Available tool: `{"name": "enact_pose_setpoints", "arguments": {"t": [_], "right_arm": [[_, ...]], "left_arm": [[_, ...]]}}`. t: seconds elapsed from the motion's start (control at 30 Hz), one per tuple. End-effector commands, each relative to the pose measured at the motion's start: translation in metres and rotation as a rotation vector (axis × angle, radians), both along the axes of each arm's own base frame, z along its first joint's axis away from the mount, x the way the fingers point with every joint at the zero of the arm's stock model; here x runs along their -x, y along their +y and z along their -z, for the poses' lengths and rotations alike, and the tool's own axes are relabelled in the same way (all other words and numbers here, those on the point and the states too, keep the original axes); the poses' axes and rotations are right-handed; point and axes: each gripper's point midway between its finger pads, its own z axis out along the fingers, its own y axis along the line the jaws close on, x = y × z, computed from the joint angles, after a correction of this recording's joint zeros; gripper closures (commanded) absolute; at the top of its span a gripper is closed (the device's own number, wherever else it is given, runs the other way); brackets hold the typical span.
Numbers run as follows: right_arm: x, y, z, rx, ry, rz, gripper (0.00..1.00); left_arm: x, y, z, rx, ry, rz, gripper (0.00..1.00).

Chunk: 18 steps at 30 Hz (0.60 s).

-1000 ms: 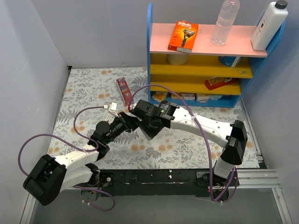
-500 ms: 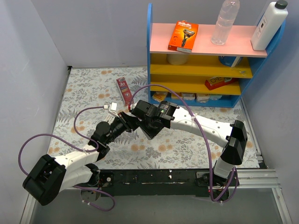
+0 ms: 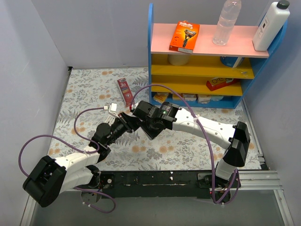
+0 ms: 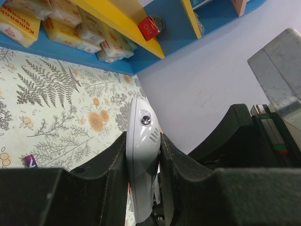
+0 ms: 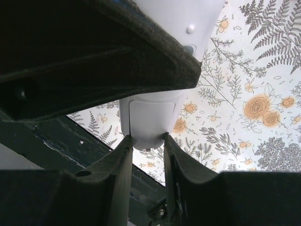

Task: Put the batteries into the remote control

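Both arms meet over the middle of the desk (image 3: pixel 84 89), which is covered with a floral cloth, in front of the blue shelf unit (image 3: pixel 151 56).

Left gripper (image 4: pixel 142 141): clenched on the white remote control (image 4: pixel 142 160), one dark finger (image 4: pixel 113 162) pressed to each long edge. The remote stands on edge between them, with a small round button and a speaker grille facing the camera.

Right gripper (image 5: pixel 146 141): grasping the same remote by its rounded pale grey end, with the fingers touching both sides. A dark bulk crosses the top of that view. The remote looks clear of the cloth.

A small purple object (image 4: pixel 29 161) lies on the desk at the left edge of the left wrist view, mostly hidden by the gripper body. I cannot tell if it is a battery.

Elsewhere there is a red box (image 3: pixel 124 90) flat on the desk near the shelf's left post. On the pink top shelf are an orange razor pack (image 3: pixel 184 36), a clear bottle (image 3: pixel 226 22) and a white bottle (image 3: pixel 271 26).
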Motion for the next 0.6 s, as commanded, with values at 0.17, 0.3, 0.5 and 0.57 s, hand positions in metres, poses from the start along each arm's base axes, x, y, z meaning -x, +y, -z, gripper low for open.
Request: {"name": "enact_pose_setpoints", "arguments": {"t": [0.17,0.3,0.5,0.57], "right_arm": [[-0.022,0.030,-0.029,-0.195,-0.119,0.010,0.84],[-0.020,0.029,-0.029,-0.196,-0.113,-0.005,0.75],[-0.015,0.030,-0.026,-0.186,-0.086,-0.040,0.69],[-0.012,0.029,-0.025,-0.180,-0.077,-0.048,0.69]], "left_arm": [[0.024,-0.012,-0.034,0.130,-0.010,0.118,1.00],[0.022,-0.009,-0.033,0.152,0.022,0.098,1.00],[0.016,-0.003,-0.022,0.165,0.102,0.041,1.00],[0.013,0.000,-0.016,0.168,0.132,0.015,1.00]]}}
